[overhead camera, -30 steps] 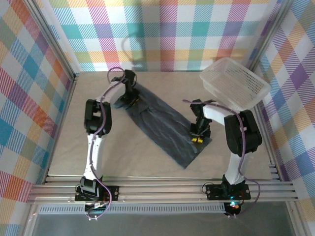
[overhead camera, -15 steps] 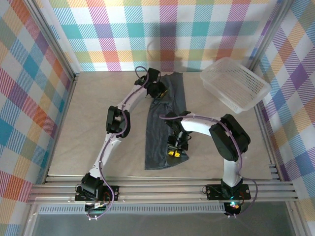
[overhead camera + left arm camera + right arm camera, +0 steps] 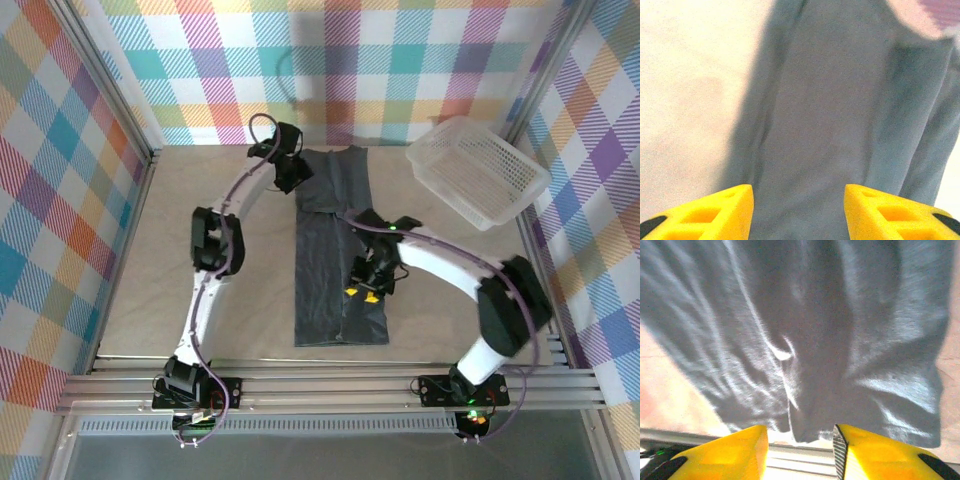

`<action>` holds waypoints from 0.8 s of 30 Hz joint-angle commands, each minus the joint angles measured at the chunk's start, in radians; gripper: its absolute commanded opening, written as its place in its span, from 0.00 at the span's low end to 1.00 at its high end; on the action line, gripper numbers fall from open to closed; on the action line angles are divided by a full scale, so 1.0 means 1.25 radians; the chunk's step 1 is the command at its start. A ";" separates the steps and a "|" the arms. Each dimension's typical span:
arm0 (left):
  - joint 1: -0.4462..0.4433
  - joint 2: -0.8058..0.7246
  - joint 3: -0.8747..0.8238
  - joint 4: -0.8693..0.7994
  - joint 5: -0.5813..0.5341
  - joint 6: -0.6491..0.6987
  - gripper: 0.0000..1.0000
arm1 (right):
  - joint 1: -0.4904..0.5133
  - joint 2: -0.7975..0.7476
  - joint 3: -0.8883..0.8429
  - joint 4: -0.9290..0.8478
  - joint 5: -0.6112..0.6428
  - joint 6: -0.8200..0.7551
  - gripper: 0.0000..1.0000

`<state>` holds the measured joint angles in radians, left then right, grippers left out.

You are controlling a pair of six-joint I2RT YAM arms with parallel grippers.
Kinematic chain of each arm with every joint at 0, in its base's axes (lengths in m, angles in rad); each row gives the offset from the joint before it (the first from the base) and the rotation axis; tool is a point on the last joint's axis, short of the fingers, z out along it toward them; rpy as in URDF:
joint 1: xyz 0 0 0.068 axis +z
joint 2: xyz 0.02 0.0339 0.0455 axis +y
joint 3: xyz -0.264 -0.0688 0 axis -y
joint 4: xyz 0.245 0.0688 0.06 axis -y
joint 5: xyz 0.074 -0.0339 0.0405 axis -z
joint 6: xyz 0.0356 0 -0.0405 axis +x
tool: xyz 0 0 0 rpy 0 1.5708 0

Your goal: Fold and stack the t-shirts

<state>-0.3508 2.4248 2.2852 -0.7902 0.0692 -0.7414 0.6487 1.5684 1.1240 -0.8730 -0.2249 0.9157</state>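
Note:
A dark charcoal-grey t-shirt (image 3: 335, 250) lies folded into a long narrow strip down the middle of the table, running from the far edge toward the near edge. My left gripper (image 3: 295, 183) hovers at the strip's far left corner. In the left wrist view it (image 3: 799, 212) stands open over the shirt (image 3: 840, 125) with nothing between its yellow fingers (image 3: 715, 210). My right gripper (image 3: 361, 294) is over the near right part of the strip. In the right wrist view it (image 3: 800, 452) is open above the shirt's hem (image 3: 815, 340), gripping nothing.
A white perforated basket (image 3: 478, 170) stands at the far right corner. Bare beige table (image 3: 160, 260) stretches left of the shirt. Aluminium rails (image 3: 330, 385) run along the near edge, and checked walls close in the sides and back.
The shirt swung from a diagonal lie to a straight strip. Both grippers, which were shut on it, have opened and let it go; the left one pulled back slightly left.

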 commanded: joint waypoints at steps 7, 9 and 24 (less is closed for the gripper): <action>-0.084 -0.558 -0.861 -0.050 0.264 0.075 0.49 | -0.111 -0.104 -0.173 -0.062 -0.055 -0.161 0.41; -0.133 -0.627 -0.977 -0.045 0.330 0.087 0.51 | -0.104 -0.087 -0.197 -0.060 -0.074 -0.174 0.41; -0.368 -0.623 -1.176 0.196 0.360 -0.107 0.47 | -0.041 0.002 -0.272 0.025 -0.103 -0.130 0.42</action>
<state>-0.7795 1.6035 0.8055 -0.6052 0.5140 -0.8433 0.5846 1.5776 0.8097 -0.8528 -0.3370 0.7254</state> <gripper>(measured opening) 0.485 0.425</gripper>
